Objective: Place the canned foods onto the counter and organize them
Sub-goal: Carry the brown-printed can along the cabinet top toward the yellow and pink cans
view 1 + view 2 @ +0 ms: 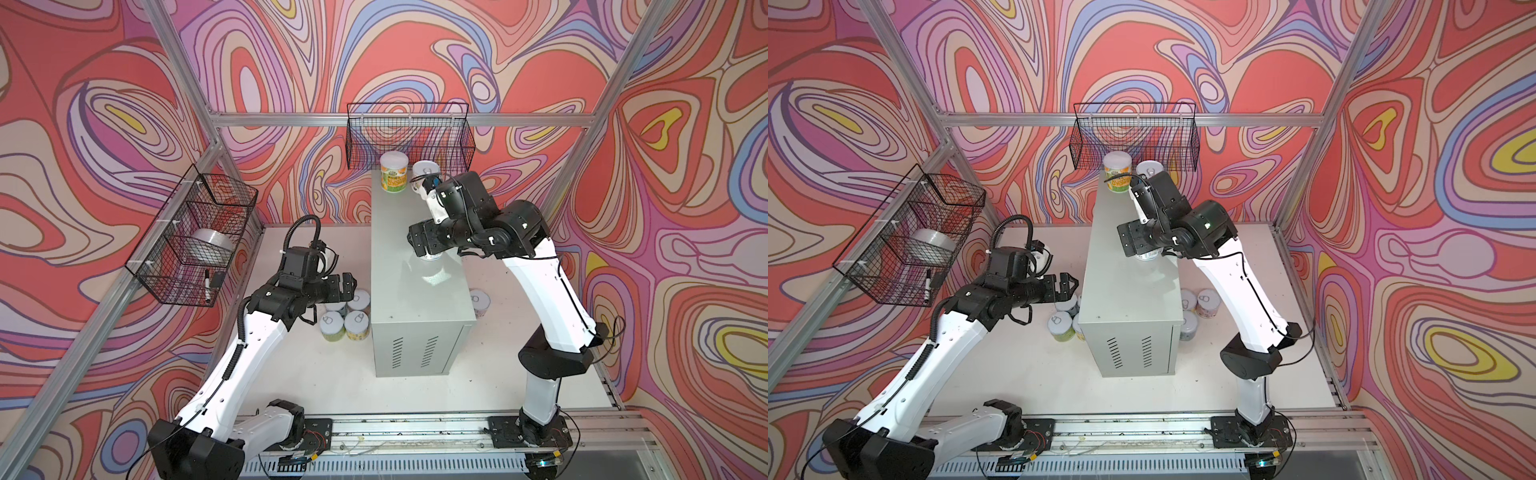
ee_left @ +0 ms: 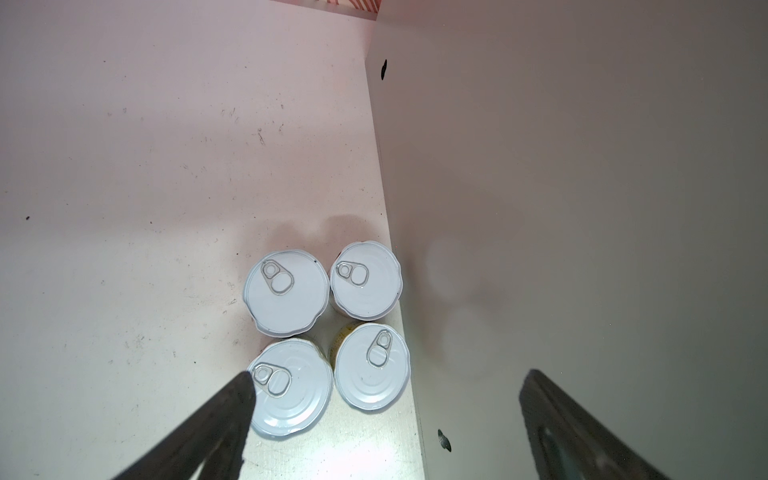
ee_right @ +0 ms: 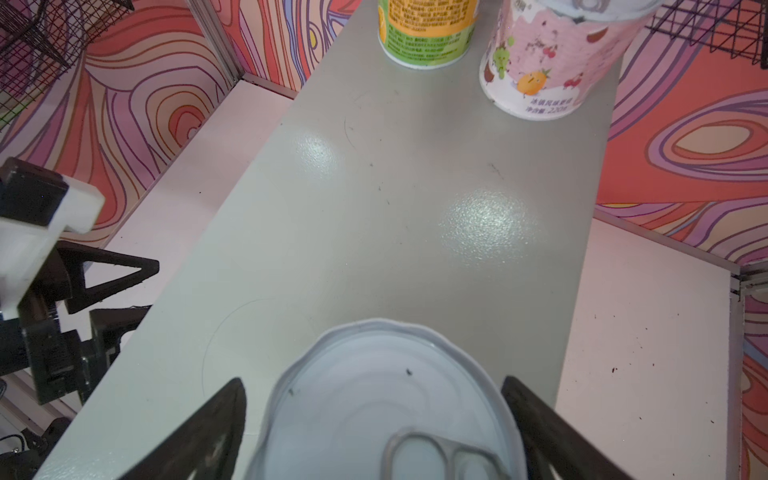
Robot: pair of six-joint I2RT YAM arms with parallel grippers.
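Counter (image 1: pixel 399 232) glossy grey, on white tabletop (image 1: pixel 324 374); swirl-patterned walls (image 1: pixel 104 124) around.

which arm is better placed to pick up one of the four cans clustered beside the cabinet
Left, probably. The left gripper hangs open just above the four cans beside the counter. The right gripper is up over the counter top, open around a can standing there.
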